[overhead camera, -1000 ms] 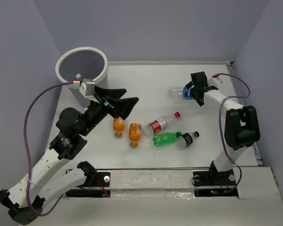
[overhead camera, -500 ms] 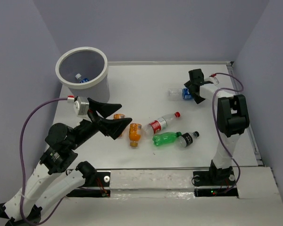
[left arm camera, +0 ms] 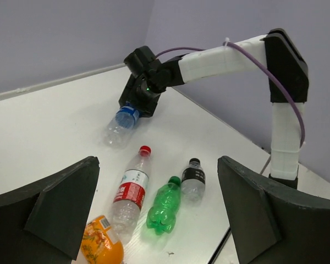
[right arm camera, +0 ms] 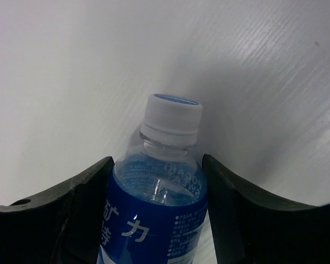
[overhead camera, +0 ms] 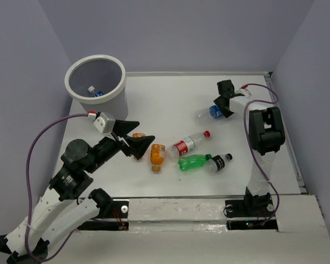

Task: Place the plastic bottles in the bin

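Note:
My right gripper [overhead camera: 223,104] is shut on a clear bottle with a blue label [overhead camera: 205,113] lying on the table at the back right; in the right wrist view both fingers press its sides [right arm camera: 157,203] below the white cap. My left gripper [overhead camera: 145,133] hangs open over an orange bottle [overhead camera: 137,135], mostly hidden under it. Beside it lie a second orange bottle [overhead camera: 157,155], a red-labelled bottle [overhead camera: 187,145], a green one [overhead camera: 193,162] and a dark-labelled one [overhead camera: 220,161]. The bin [overhead camera: 94,58] stands at the back left with a blue-labelled bottle [overhead camera: 93,92] inside.
The table's right edge [overhead camera: 289,148] runs close to the right arm. Grey walls close in the back and both sides. The left wrist view looks across the red-labelled [left arm camera: 129,190], green [left arm camera: 165,206] and dark-labelled [left arm camera: 193,179] bottles toward the right arm.
My left arm has lowered over the orange bottles. My right gripper has closed on the blue-labelled bottle.

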